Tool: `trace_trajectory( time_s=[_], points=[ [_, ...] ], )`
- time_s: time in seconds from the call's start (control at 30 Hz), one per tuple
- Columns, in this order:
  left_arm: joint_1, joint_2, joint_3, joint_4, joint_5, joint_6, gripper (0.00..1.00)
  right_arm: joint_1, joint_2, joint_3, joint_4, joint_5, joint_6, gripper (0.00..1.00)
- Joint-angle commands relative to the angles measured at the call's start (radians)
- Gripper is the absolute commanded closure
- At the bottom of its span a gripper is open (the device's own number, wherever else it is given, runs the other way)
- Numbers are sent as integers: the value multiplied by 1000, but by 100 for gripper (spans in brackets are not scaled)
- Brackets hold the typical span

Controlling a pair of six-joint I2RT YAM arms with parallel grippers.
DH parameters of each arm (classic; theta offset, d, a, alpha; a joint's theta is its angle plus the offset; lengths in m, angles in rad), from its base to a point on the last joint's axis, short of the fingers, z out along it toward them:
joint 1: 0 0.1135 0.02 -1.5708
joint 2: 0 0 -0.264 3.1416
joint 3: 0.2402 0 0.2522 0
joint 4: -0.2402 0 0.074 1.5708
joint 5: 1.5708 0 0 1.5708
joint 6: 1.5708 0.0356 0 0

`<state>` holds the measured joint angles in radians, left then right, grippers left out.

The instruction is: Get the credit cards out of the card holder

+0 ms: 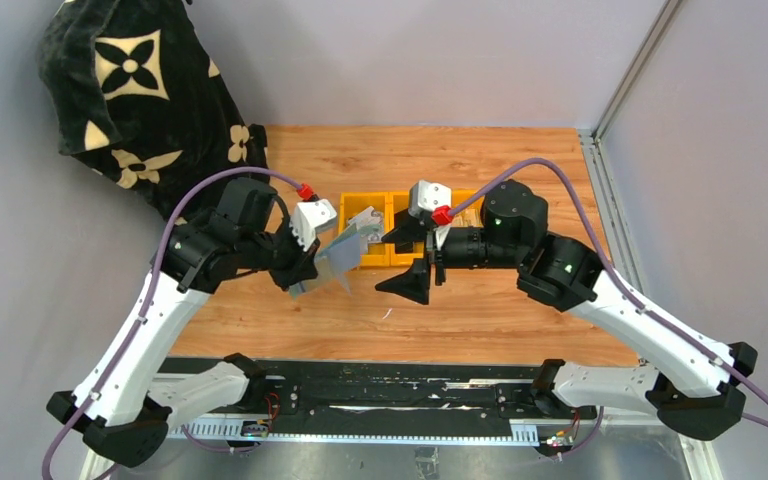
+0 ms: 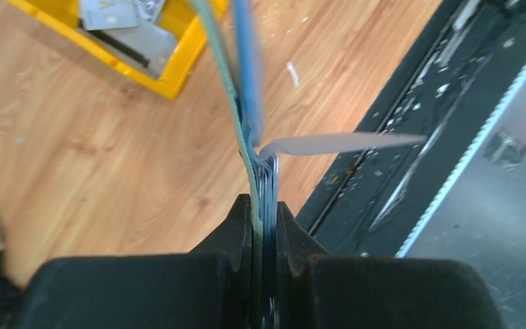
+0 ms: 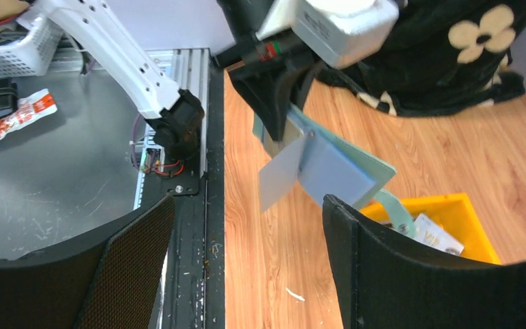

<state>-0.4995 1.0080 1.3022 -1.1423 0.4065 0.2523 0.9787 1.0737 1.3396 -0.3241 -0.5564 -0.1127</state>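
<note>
Up above the tabletop (image 1: 480,320), we've got the card holder (image 1: 332,262) clenched in the left gripper (image 2: 264,209), with one pale sleeve splayed out from it toward the table's front edge. The right gripper hangs just beside the holder, jaws spread wide and empty. Any cards? The pockets show edge-on, so we can't tell.

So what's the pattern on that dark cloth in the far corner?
The cloth is black with cream flower and four-pointed star shapes; the top external view shows it best.
</note>
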Motion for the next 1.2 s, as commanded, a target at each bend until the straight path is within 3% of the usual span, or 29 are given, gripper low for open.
trace_trajectory(
  time_s=[0.0,0.23,0.43,0.77,1.03,1.17],
  points=[
    [-30,88,117,-196,-222,161,100,-11,6,-85,118,95,66,18],
    [-33,94,182,-274,-187,179,100,-4,24,-144,275,97,152,15],
    [-33,46,168,-292,14,194,100,29,73,-182,416,104,155,14],
    [-34,14,177,-334,174,207,100,68,177,-179,503,-78,71,13],
    [-36,15,194,-363,190,232,100,70,280,-78,371,-220,0,13],
    [-36,6,195,-367,214,247,100,75,312,-60,288,-203,-57,12]
  ],
)
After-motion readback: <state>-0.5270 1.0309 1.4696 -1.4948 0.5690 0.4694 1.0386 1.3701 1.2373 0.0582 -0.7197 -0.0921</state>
